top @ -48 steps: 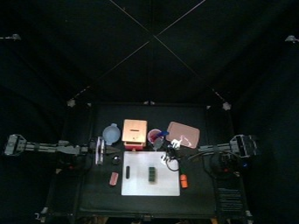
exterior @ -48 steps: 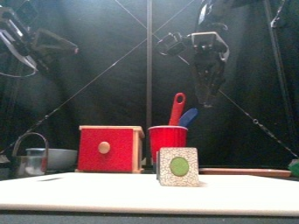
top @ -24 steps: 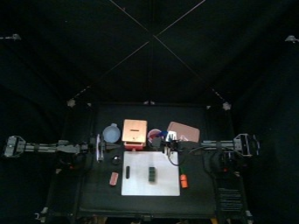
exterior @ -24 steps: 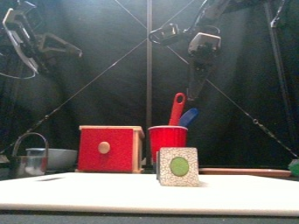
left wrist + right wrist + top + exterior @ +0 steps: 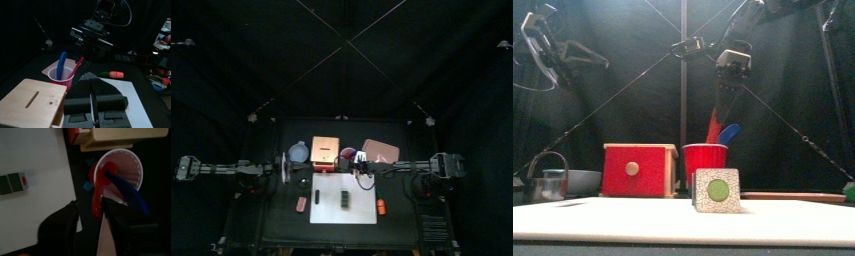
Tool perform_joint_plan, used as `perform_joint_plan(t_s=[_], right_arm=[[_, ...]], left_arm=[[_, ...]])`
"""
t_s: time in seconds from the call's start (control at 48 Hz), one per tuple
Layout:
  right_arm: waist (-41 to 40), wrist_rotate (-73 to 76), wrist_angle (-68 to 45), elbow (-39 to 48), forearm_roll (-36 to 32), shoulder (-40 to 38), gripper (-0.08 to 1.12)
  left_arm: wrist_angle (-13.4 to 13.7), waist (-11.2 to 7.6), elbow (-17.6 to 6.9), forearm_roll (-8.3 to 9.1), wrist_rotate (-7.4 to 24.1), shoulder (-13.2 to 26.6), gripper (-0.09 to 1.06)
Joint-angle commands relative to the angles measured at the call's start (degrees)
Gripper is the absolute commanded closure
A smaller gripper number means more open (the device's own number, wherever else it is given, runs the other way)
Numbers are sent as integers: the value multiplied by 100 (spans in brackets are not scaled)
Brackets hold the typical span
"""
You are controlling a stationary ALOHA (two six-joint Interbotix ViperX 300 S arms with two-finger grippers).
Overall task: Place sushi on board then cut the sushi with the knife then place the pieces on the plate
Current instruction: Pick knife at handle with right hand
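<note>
Black worktop [image 5: 271, 218] carried the white board [image 5: 329, 186] at its front middle. Along the board's back edge stood the wooden box [image 5: 325, 150], the red cup [image 5: 706, 160] and the pink tray [image 5: 382, 150], the cup wedged between the other two. The right arm reached in from the right, and the right gripper [image 5: 94, 212] hung directly above the cup. Its jaws were open, one on each side of the upper end of the red knife [image 5: 99, 192], and gaps showed between them and the handle, so nothing was gripped. The knife's long axis rose steeply out of the cup toward the jaws and leaned a little, so the coming grasp looked likely to need only a closing and then a lift along that line. The blue knife [image 5: 128, 195] leaned just beside the red one in the same cup and might be dragged out with it. The box and tray crowded the sides, while the space above was free. The left gripper [image 5: 91, 80] waited near the board's back left corner, well apart from the knife, with its jaws apparently closed on nothing. The sushi [image 5: 346, 199] lay on the board, long axis running front to back, with bare board on either side. An orange toy [image 5: 381, 207] lay off the board's right edge and a reddish toy [image 5: 301, 204] off its left.
</note>
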Motion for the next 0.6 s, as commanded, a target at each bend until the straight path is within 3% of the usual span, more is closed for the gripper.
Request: perform_joint_plan(t_s=[0.021,0.604], right_arm=[[-88,18,-62,-123,-18,-26,43],[-334,79,-44,-360,-510,-193,64]], left_arm=[[-44,26,-167,0,9,18,96],[-53,44,-123,0,0,26,96]])
